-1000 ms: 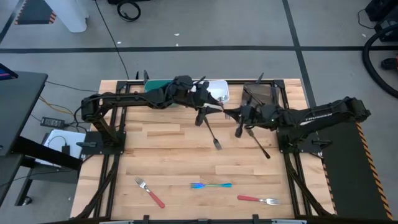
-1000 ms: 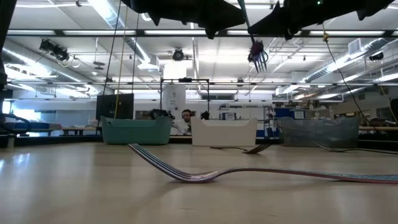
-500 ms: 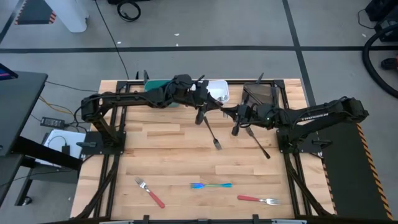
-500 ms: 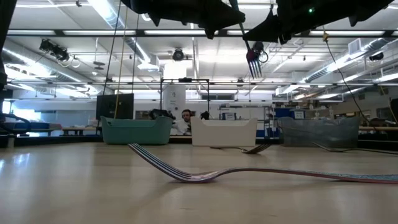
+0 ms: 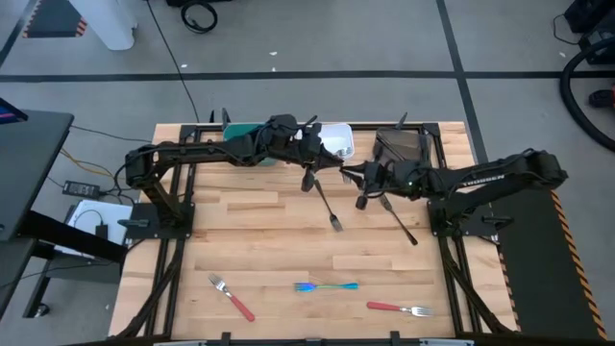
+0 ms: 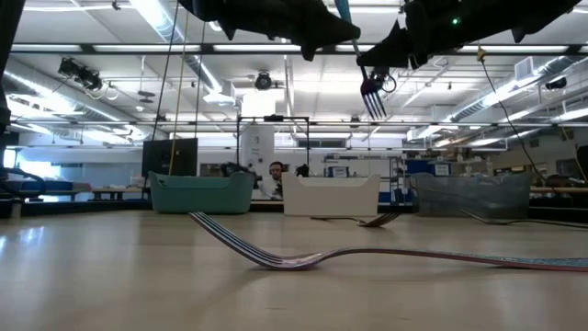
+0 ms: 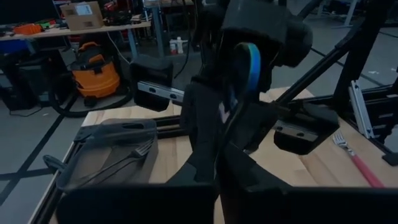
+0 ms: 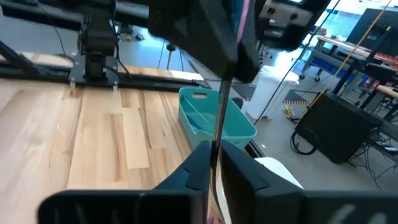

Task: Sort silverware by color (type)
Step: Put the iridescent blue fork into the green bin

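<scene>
Both arms showing as dark, near-black jointed links on black frame mounts; right arm (image 5: 500,176) carrying white lettering along its forearm; left arm (image 5: 207,154) plain, with chunky rounded joint housings.

Seen from above, the wooden table holds six slim forks and three square bins.

- Two red-handled forks with silver tines lie flat: first red fork (image 5: 231,296) at seven o'clock, second red fork (image 5: 399,308) at five o'clock.
- There are two iridescent blue-teal forks. The flat blue-teal fork (image 5: 327,285) lies at six o'clock. The raised blue-teal fork (image 6: 372,95) hangs in the air, tines down, towards twelve o'clock.
- Two dark grey-black metal forks lie flat: first dark fork (image 5: 327,205) near the centre, second dark fork (image 5: 402,223) at three o'clock.
- The three bins are a teal bin (image 5: 240,128) at eleven o'clock, a white bin (image 5: 338,135) at twelve and a brown bin (image 5: 408,139) at one. The brown bin holds more dark forks, too tangled to count.
</scene>
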Robot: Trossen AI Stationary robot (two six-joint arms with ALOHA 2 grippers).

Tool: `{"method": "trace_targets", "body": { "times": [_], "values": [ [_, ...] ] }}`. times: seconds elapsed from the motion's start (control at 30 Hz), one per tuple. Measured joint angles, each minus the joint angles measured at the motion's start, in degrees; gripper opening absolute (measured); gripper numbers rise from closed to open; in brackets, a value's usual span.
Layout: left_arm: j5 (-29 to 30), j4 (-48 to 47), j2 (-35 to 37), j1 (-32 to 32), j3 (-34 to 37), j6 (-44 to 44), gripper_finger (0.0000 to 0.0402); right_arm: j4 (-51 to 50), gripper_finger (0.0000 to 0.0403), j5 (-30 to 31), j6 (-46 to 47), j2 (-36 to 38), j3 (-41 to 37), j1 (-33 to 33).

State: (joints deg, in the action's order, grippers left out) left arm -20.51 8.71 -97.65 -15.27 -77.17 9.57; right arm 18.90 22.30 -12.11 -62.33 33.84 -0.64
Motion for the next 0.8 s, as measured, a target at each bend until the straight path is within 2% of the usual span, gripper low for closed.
{"method": "trace_targets", "body": {
  "times": [0.17,0.33,0.43,0.8],
  "values": [
    [0.2,-2.4,0.0,-0.4,0.0,1.6,0.0002,1.0,0.0078,0.6,-0.2,-1.6,0.0,-0.3],
    [4.5,-8.0,0.3,-3.5,0.0,2.7,0.0001,1.2,0.0100,3.6,-0.1,-1.4,0.0,-0.3],
    [6.5,-13.1,1.5,-6.3,0.0,2.7,0.0001,0.8,0.0102,5.6,-0.1,-1.4,0.0,-0.3],
    [17.5,-34.0,9.5,-19.7,0.0,5.7,0.0003,0.5,0.0101,5.6,-0.1,-1.4,0.0,-0.3]
  ]
}}
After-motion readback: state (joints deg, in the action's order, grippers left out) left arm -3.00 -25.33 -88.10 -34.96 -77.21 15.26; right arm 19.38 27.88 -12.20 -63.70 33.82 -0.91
